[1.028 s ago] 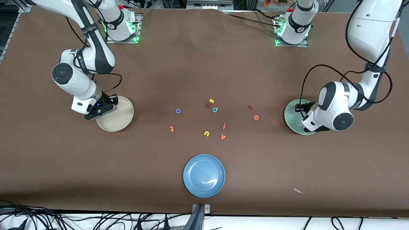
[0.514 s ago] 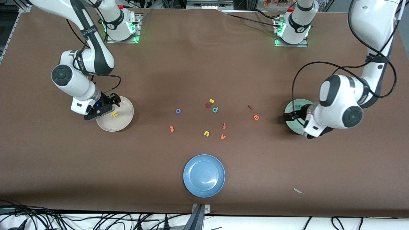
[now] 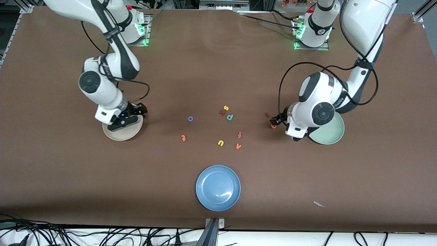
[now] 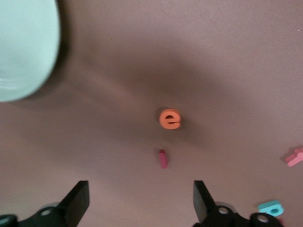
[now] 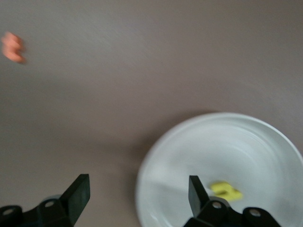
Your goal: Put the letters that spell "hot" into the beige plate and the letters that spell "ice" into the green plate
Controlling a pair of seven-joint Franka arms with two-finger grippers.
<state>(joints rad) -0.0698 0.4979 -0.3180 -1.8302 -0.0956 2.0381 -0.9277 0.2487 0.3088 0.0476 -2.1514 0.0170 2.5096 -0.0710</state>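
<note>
A brown worktop carries three plates and a scatter of small foam letters. The beige plate sits toward the right arm's end, the green plate toward the left arm's end, and a blue plate lies nearest the front camera. Between the beige and green plates lie a blue o, an orange t, a yellow s, a teal p, a yellow u, an orange v, a redder t-like letter, a dark red i and an orange e. A pale scrap, perhaps paper, lies near the front edge.
</note>
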